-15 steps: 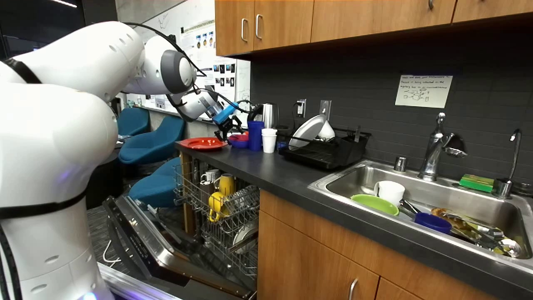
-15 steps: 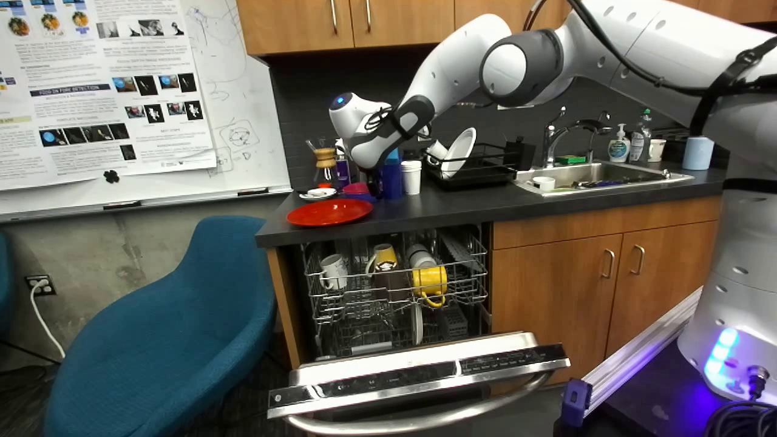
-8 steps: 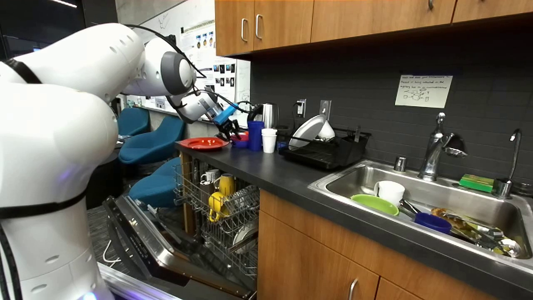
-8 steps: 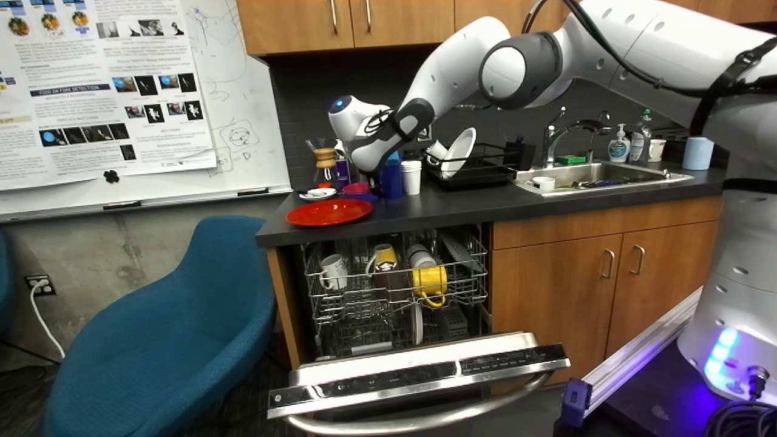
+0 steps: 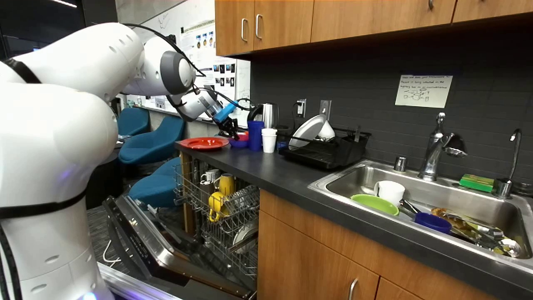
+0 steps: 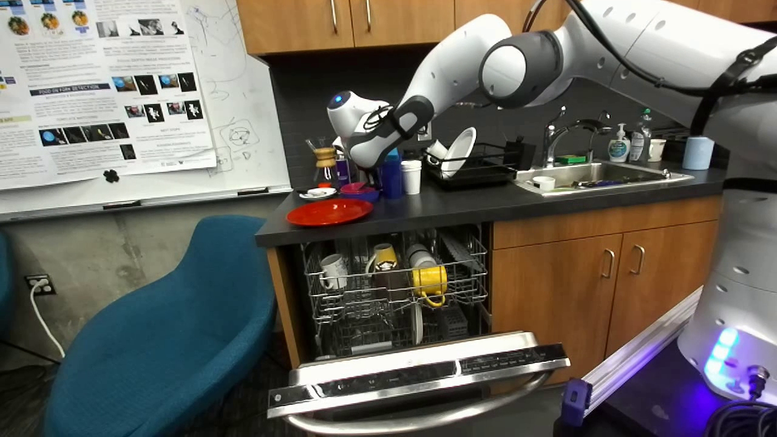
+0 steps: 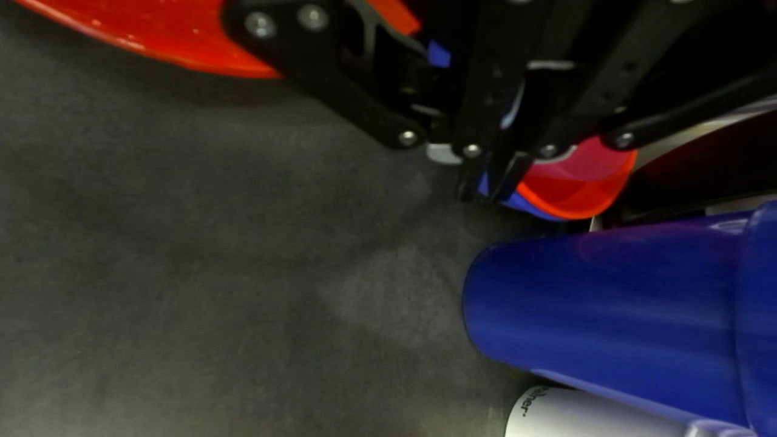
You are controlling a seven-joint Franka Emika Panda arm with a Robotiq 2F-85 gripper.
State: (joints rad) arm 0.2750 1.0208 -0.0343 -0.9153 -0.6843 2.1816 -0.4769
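Observation:
My gripper (image 7: 484,189) is shut at the rim of a blue bowl (image 7: 533,207), and blue shows between its fingertips. A red bowl (image 7: 580,194) is nested inside the blue one; whether its rim is pinched too, I cannot tell. In both exterior views the blue bowl (image 5: 238,144) (image 6: 366,196) is at the back of the counter. Most of the gripper is hidden behind the arm in an exterior view (image 6: 372,181). A tall blue cup (image 5: 255,137) (image 7: 607,303) stands right beside the bowls, and a red plate (image 5: 204,143) (image 7: 152,36) lies on their other side.
White stacked cups (image 5: 269,141) stand by the blue cup, with a kettle (image 5: 270,114) behind. Further along are a black dish rack (image 5: 325,148) and a sink (image 5: 354,173) with dishes. Below the counter, the dishwasher door (image 6: 419,376) hangs open and its upper rack (image 6: 394,291) holds mugs.
The gripper's fingers have come together from wide apart, at the bowl's rim. The nested bowls have shifted and tipped slightly; the arm has moved only a little.

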